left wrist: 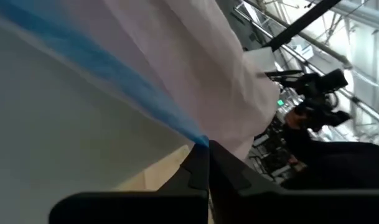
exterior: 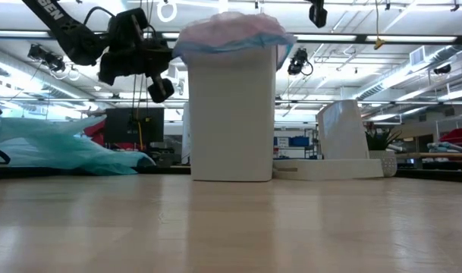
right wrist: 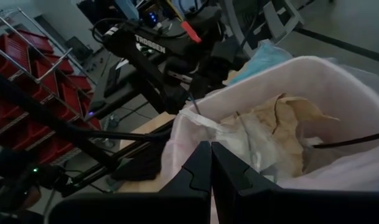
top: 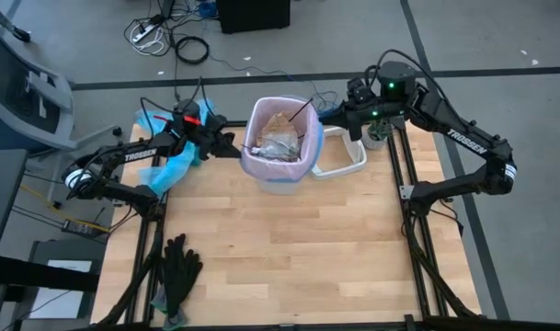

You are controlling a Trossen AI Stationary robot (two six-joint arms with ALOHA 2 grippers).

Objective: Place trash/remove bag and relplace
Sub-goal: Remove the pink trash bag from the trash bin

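Note:
A white bin (top: 280, 175) stands at the table's far middle, lined with the pale pink bag (top: 261, 115), whose blue-hemmed edge is folded over the rim (exterior: 231, 34). Trash lies inside: brown paper (right wrist: 282, 118), clear film (top: 280, 147) and a thin black utensil (top: 302, 108). My left gripper (top: 232, 147) is at the bin's left rim, level and shut on the bag's hem. My right gripper (right wrist: 211, 146) is shut and hovers at the bin's far right rim. My left gripper pinches the bag's blue drawstring hem (left wrist: 198, 140) between its two fingertips, at the bin's left side. The fingers come in level from the table's left. The bag stays draped over the bin's rim. My right gripper: I cannot tell whether it touches the bag's rim.
A light-blue plastic bag (top: 174, 165) lies under my left arm at the table's left. Black gloves (top: 178, 271) lie near the front left. A white tray-like lid (top: 344, 156) and a small plant pot (top: 376, 136) stand right of the bin.

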